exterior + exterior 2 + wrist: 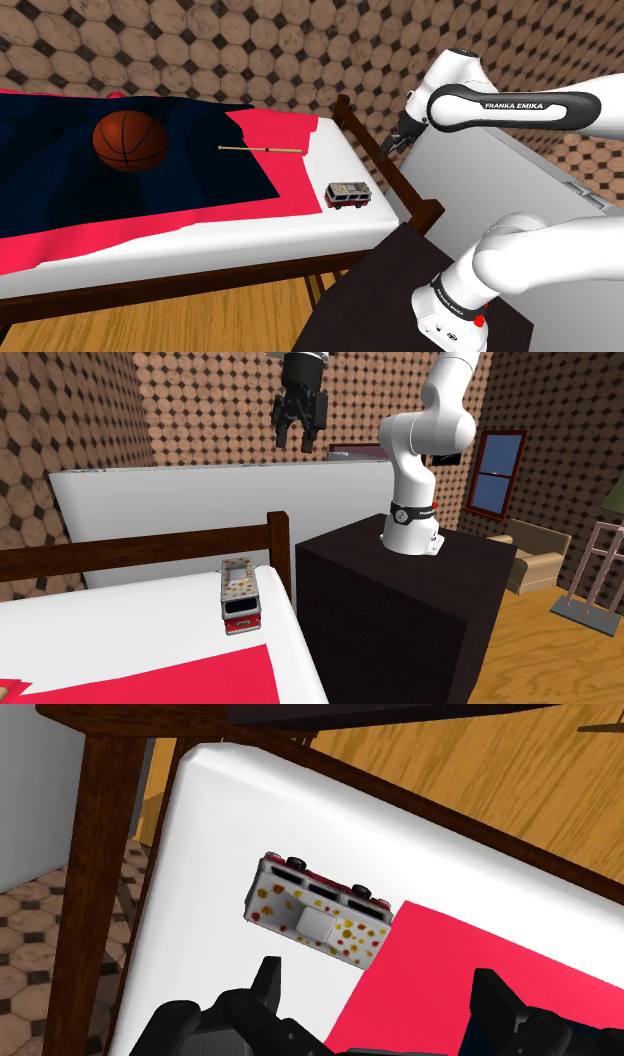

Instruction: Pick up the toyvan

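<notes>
The toy van is white with a red lower body and a roof speckled red and yellow. It stands on its wheels on the bare white mattress, near the bed's corner and just off the red sheet. In the second exterior view the toy van lies close to the wooden footboard. My gripper hangs high above the footboard, well clear of the van, open. In the wrist view the toy van lies beyond my gripper, whose black fingers stand wide apart with nothing between them.
A basketball rests on the dark blue blanket, and a thin stick lies near the red sheet's edge. The wooden bed frame runs between the mattress and my dark stand. A white panel stands behind the footboard.
</notes>
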### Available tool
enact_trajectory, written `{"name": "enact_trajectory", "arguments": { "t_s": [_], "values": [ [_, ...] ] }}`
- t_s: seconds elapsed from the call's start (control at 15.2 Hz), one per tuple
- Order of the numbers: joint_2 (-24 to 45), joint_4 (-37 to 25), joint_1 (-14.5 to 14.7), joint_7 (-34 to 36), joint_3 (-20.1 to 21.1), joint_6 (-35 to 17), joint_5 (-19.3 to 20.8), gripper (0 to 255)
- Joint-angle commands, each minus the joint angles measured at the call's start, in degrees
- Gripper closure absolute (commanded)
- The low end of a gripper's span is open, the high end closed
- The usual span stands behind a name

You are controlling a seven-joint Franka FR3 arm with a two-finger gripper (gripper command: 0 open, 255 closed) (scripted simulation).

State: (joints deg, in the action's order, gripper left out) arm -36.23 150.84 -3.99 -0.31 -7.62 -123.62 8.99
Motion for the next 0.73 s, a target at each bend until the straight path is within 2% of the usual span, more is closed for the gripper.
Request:
{"name": "enact_trajectory", "arguments": {
  "t_s": [0.0,0.66],
  "values": [
    [2.73,1.76,-1.01,0.54,-0.71,-4.63,1.05,0],
    [21.64,5.78,-6.37,4.92,-3.53,-27.75,6.87,0]
  ]
}}
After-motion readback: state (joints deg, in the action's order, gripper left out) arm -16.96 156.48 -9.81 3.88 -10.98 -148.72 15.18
